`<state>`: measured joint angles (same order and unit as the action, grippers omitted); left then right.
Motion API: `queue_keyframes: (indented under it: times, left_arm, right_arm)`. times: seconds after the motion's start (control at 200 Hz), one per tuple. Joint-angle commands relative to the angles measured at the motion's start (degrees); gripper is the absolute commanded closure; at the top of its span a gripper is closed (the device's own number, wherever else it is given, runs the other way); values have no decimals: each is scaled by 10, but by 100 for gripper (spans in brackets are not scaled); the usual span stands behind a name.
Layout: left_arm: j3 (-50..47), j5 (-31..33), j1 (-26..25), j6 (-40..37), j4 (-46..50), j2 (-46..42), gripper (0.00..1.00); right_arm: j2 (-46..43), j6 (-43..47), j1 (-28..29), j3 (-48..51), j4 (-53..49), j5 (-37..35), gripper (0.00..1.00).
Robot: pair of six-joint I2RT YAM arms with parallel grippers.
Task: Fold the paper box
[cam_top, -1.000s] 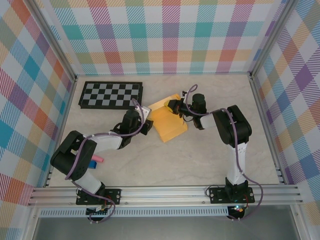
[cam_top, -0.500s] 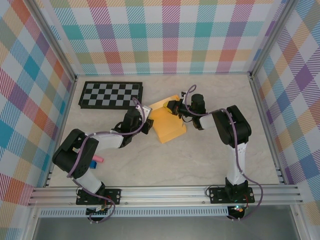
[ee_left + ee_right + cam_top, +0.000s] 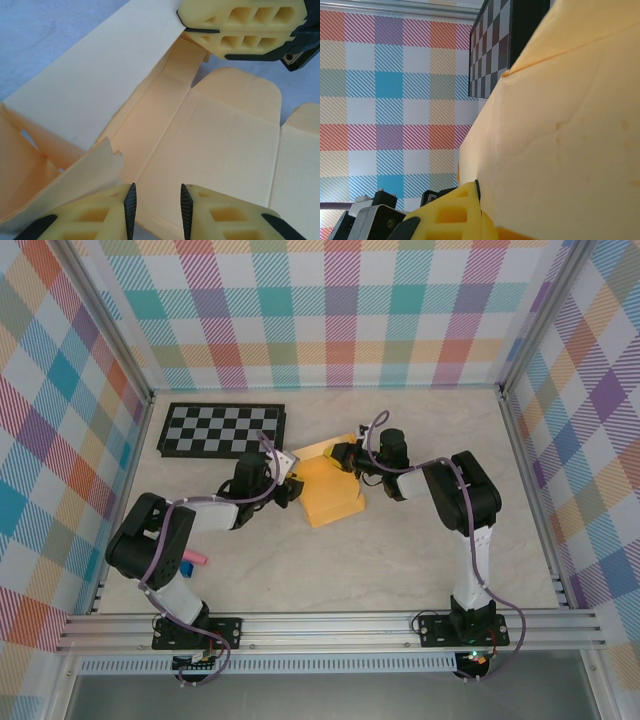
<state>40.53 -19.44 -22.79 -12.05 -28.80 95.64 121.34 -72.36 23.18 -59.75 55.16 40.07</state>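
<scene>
Raising a side wall, we judge. Top view: paper box lies toward the tabletop's far edge, beside the checkerboard, left gripper and right gripper flanking it. Left wrist view adds: right fingers pinch the lifted wall; left jaws stand parted, gripping nothing. Right wrist view: card against finger. Next: press the crease upright.

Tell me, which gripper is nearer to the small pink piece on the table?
Left. The left gripper is at the left edge of the paper box, toward the pink piece; the right gripper pinches the box's far edge, farther away.
</scene>
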Motion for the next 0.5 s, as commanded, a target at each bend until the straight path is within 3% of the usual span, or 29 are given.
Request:
queue_keyframes:
  times: [0.0, 0.355, 0.495]
  left_arm:
    - [32, -62, 8, -28, -7, 7, 70]
    - [42, -82, 9, -23, 13, 2, 72]
    - [32, -44, 5, 27, -16, 1, 73]
  right_arm:
    - [-12, 24, 9, -1, -25, 29, 100]
    - [-10, 31, 9, -3, -36, 33, 100]
    - [-8, 26, 9, -2, -36, 23, 100]
